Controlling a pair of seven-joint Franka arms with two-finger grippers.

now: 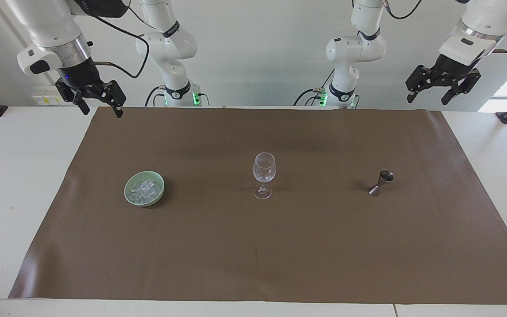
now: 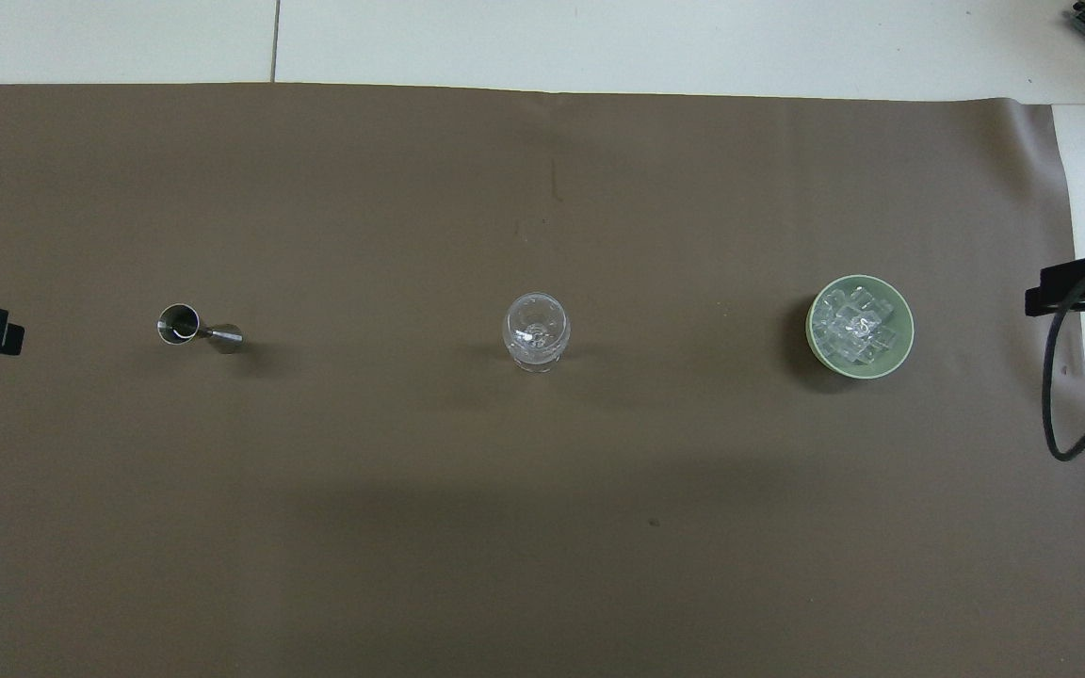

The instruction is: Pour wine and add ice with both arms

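One glass (image 1: 264,175) stands upright in the middle of the brown mat (image 1: 253,246), and everything else is placed here against it. One jigger (image 1: 381,182), small, dark and hourglass-shaped, stands upright on the mat well apart from the glass, toward the left arm's end of the table and level with the glass; no liquid shows in its open top in the overhead view. One pale green bowl (image 1: 129,197) sits on the mat well apart from the glass toward the right arm's end, about as far out as the jigger, so the three things stand in one row. The bowl holds one heap of ice (image 1: 145,189), small clear cubes too many and too crowded to count. There are two arms, both waiting. The left gripper (image 1: 429,97) hangs in the air past the jigger from the glass, over the mat toward the left arm's end, fingers spread apart and holding nothing. The right gripper (image 1: 103,106) hangs in the air past the bowl from the glass, over the mat's edge at the right arm's end, fingers likewise apart and empty. Neither gripper touches the glass, jigger or bowl.
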